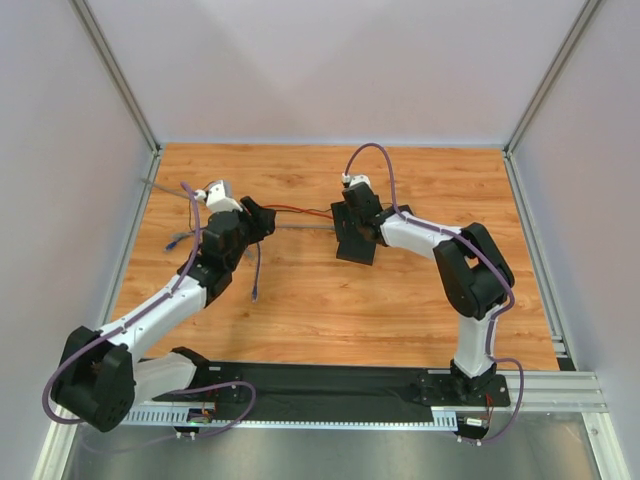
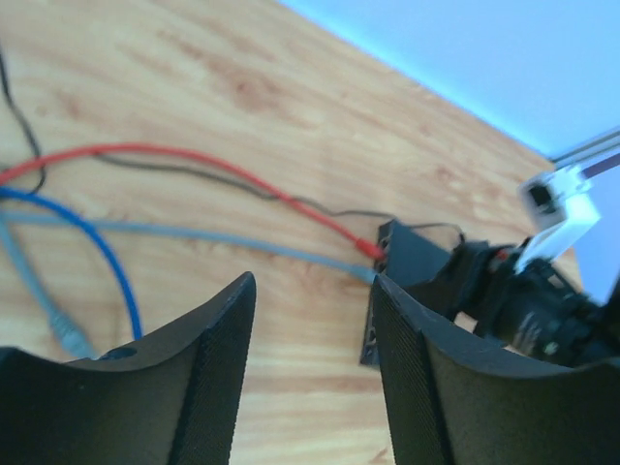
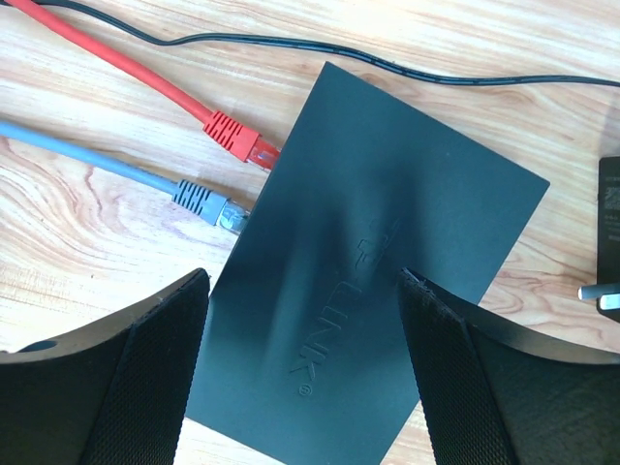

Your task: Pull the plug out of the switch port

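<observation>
The switch (image 3: 387,242) lies flat beneath the right gripper (image 3: 302,281), wider than its parted, empty jaws, one edge hidden behind the right jaw. A red plug (image 3: 232,136) and a light-blue plug (image 3: 199,201) meet its edge ahead of the left jaw; seating unclear. The left gripper (image 2: 312,286) gapes empty, bare table (image 2: 194,87) between its jaws.

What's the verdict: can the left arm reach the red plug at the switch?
Probably yes: the left gripper is open and faces the red plug with nothing between; only the light-blue plug sits close beside it.
</observation>
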Available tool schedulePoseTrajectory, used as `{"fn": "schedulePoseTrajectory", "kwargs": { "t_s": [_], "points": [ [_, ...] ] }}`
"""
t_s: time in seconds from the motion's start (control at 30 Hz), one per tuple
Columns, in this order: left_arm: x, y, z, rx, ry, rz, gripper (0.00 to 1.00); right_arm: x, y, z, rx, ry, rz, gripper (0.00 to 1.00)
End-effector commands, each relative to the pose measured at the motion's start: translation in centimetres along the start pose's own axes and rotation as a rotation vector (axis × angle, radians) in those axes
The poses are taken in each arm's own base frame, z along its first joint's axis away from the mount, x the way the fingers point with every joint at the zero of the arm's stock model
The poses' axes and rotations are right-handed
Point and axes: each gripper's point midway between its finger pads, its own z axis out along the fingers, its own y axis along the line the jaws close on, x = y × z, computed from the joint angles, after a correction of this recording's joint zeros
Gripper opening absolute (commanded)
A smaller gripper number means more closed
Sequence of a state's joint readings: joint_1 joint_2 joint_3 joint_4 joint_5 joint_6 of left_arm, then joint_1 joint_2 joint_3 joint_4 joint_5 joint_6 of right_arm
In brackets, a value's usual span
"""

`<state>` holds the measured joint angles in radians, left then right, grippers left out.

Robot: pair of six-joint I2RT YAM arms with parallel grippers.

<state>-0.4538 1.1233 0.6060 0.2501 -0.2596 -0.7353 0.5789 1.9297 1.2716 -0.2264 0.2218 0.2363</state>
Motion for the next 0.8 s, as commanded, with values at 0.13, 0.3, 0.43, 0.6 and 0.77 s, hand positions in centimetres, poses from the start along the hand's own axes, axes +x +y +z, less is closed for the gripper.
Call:
{"fn": "schedulePoseTrajectory", "kwargs": {
  "t_s": [0.13, 0.3, 0.43, 0.6, 0.77],
  "points": [
    [-3.2, -3.2, 0.8, 0.076, -0.064, 0.038, 0.64, -2.7, -0.3, -1.7, 0.013, -0.107, 0.054, 0.80],
    [-4.0, -3.6, 2.5, 0.171, -0.041, -0.121, 1.00, -3.5, -0.3, -2.4, 0.005, -0.148, 0.072, 0.79],
    [-2.4, -6.3, 3.9, 0.355, 0.085, -0.170, 1.00, -4.9, -0.4, -3.1, 0.001, -0.195, 0.105, 0.79],
    [-1.4, -8.4, 5.4, 0.277, 0.077, -0.103, 1.00, -7.2, -1.0, -2.9, 0.023, -0.204, 0.164, 0.80],
    [1.6, -10.6, 7.5, 0.298, 0.166, -0.194, 0.99, -10.2, -1.2, -2.7, 0.017, -0.211, 0.244, 0.80]
  ]
}}
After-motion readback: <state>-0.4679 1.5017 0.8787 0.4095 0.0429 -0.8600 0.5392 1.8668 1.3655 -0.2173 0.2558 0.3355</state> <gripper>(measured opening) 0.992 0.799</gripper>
